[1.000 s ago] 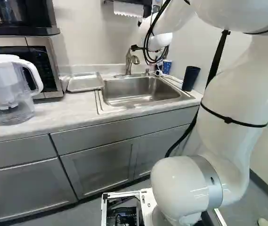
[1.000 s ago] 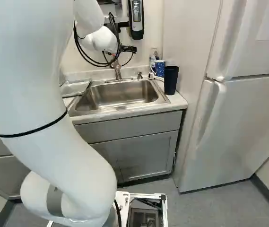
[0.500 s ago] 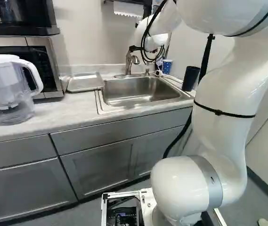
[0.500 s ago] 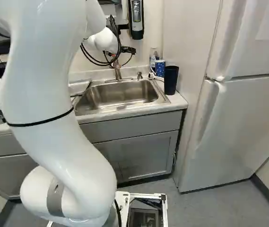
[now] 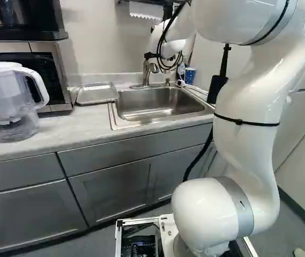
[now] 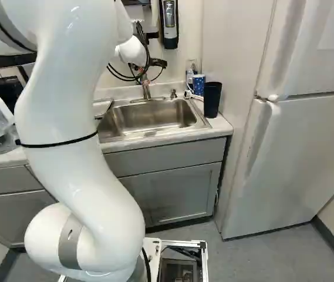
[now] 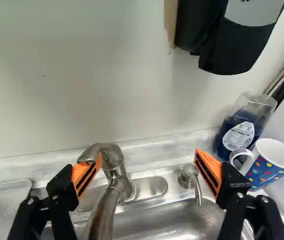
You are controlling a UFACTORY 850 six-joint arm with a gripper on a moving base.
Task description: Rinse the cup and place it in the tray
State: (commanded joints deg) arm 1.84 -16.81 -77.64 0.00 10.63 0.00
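Gripper (image 6: 158, 62) wide apart, nothing between its pads. The cup (image 7: 271, 165), blue with dots, stands outside the gap, just beyond one finger, handle toward it; the faucet (image 7: 109, 187) lies near the other. A dark tumbler (image 6: 212, 98) stands beside the cup. The tray (image 5: 97, 93) lies beside the sink (image 5: 160, 110), across from the cup.
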